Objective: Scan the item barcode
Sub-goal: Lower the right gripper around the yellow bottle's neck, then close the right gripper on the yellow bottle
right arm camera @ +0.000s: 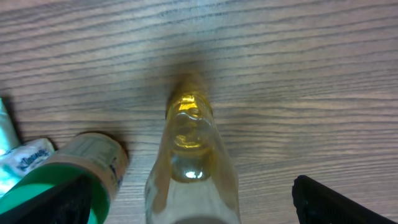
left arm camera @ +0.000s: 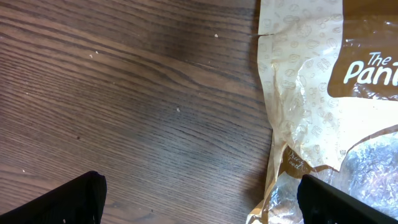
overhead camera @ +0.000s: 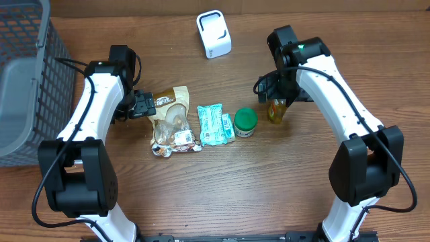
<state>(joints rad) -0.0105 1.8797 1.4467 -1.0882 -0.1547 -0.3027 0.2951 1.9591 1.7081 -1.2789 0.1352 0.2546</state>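
The right tool [right arm camera: 199,202] is held released, its 2 fingers spread wide on either side of a yellow bottle [right arm camera: 189,149] that appears to stand upright on the tabletop [overhead camera: 269,181] below; nothing is gripped. The left tool [left arm camera: 199,199] is likewise released and empty, with 1 finger over bare wood and the other over the edge of a brown snack bag [left arm camera: 317,93] lying flat. Between bag and bottle, a teal packet [overhead camera: 215,124] and a green-lidded jar [overhead camera: 245,123] are lined up, the jar just beside the bottle. A white scanner [overhead camera: 213,33] is set near the far edge, well apart from the row. Which item is meant cannot be told; the bottle is judged likeliest, being centred between the fingers. For a clean pick, the fingers should be lowered evenly around the bottle's body and closed gently so it is not tipped against the jar, and the label should be left uncovered so the barcode can be turned toward the scanner.
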